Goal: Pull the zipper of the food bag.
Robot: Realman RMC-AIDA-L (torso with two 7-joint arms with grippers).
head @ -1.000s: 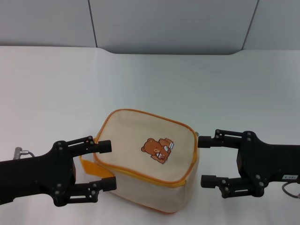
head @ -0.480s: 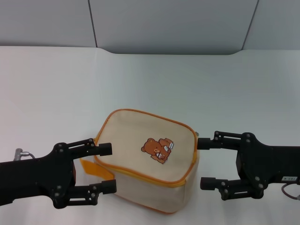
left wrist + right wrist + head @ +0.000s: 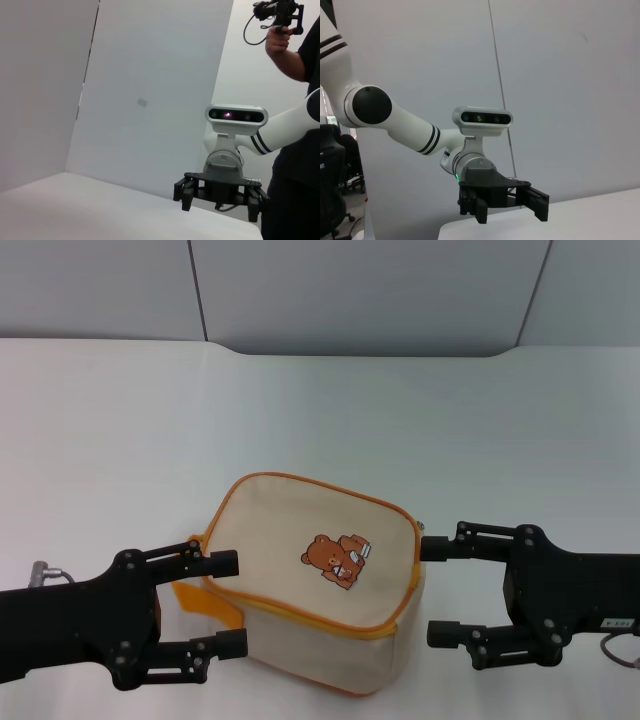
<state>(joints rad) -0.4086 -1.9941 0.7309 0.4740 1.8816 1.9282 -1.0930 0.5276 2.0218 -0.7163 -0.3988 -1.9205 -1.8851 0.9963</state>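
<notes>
Since a second ago, the left gripper (image 3: 228, 603) has barely moved, its upper finger still at the bag's top edge above the orange strap (image 3: 205, 602), and the right gripper (image 3: 432, 590) has hardly shifted. From the head view, the food bag (image 3: 318, 578) sits on the white table (image 3: 320, 410) near the robot, between the two grippers. It is a boxy beige pouch with orange piping and a small brown bear print (image 3: 337, 558) on its upper face. The zipper (image 3: 300, 609) shows as a thin orange line around the rim, and a tiny metal pull (image 3: 421, 526) sticks out at the bag's right corner, just beside the right gripper's upper finger. Both grippers are spread wide, with nothing between their fingers; the left one brackets the strap side, the right one stands just off the opposite side. Wide bare table lies beyond the bag, up to the grey wall (image 3: 320, 290). The left wrist view misses the bag altogether and shows instead the right gripper (image 3: 220, 196) farther off, spread, and a person's hand (image 3: 280, 40) holding a device. The right wrist view likewise shows only the left gripper (image 3: 507, 206), spread, against the wall.
</notes>
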